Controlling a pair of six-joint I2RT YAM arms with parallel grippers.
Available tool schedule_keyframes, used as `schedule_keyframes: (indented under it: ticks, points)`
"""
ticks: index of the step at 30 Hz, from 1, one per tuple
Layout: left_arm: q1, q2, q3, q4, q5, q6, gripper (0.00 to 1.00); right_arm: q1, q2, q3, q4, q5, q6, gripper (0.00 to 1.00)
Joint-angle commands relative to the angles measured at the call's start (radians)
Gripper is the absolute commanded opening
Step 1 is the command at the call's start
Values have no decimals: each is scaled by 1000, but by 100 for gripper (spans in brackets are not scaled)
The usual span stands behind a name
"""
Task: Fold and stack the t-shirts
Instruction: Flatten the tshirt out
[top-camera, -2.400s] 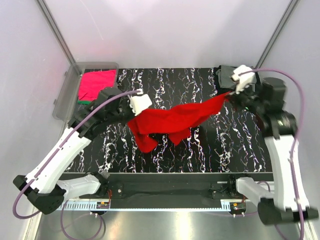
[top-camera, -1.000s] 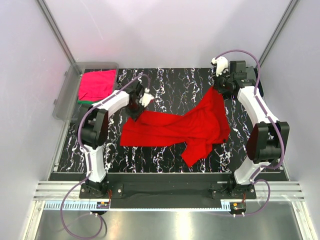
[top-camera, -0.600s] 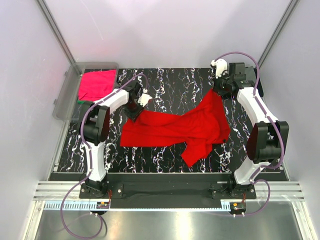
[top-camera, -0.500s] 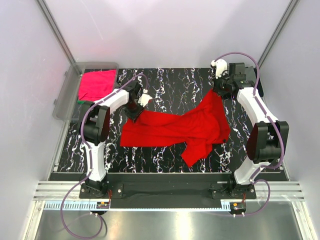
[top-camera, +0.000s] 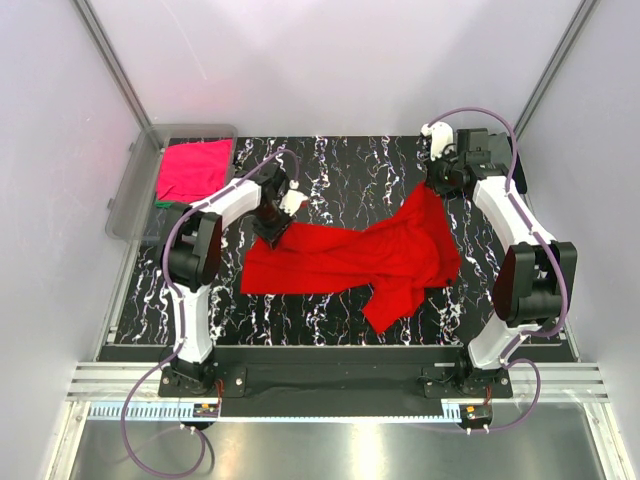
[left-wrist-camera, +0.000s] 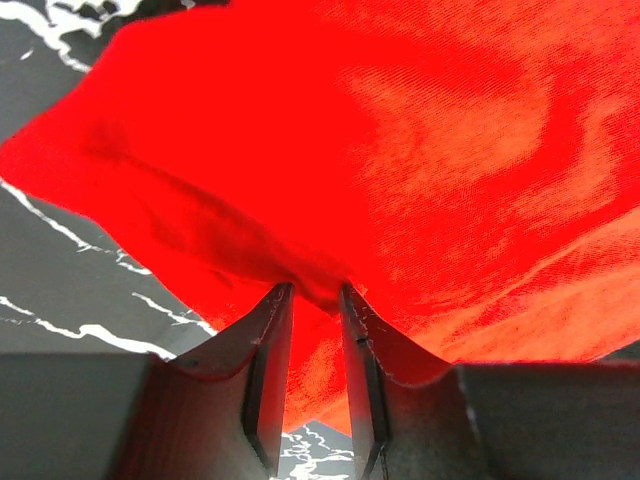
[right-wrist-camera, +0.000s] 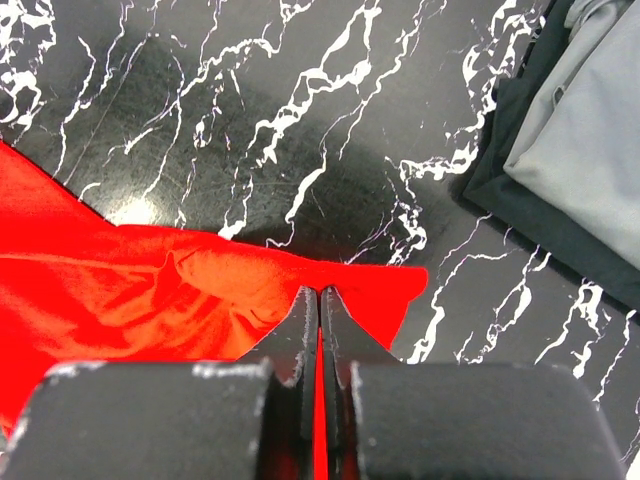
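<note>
Red shirt (top-camera: 350, 255) across ctr, bin (top-camera: 130, 195) far L, tabletop (top-camera: 340, 160) partly bare behind shirt

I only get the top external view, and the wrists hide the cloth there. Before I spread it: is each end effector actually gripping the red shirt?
Observer: The left end effector straddles, but doesn't yet grip, a bunched ridge of the red t-shirt, jaws slightly apart.
Operator: And the right?
Observer: The right end effector is shut on the shirt's edge, beside a corner.
Operator: Anything close by?
Observer: A grey t-shirt lying on a black t-shirt, apart from the red cloth.
</note>
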Motion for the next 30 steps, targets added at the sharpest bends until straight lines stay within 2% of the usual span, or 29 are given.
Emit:
schedule_keyframes:
  ticks: [1,4,6,7,10,13,17,23,30]
  points:
    - [-18,-49,-2,-9,34,-16,31,-3,-33,-7,23,-23,-9,0]
    - [-23,-49,-7,-9,25,-14,30,-2,-37,-16,26,-23,-9,0]
    - [-23,-51,-10,-9,22,-14,25,-2,-39,-19,29,-24,-6,0]
    - [-23,-51,-11,-10,22,-11,16,-2,-39,-21,28,-24,-7,0]
    - [-23,-54,-11,-12,20,-11,0,-3,-36,-23,34,-26,-3,0]
    - [-23,-68,-10,-15,16,-5,0,-2,-36,-19,34,-20,-4,0]
    - [-23,-172,9,-15,-3,21,0,-9,-51,5,35,17,29,0]
    - [-24,-350,166,-19,-58,79,0,-52,-102,141,38,55,144,0]
    - [-24,-471,306,-12,-129,112,0,-94,-227,280,8,95,120,0]
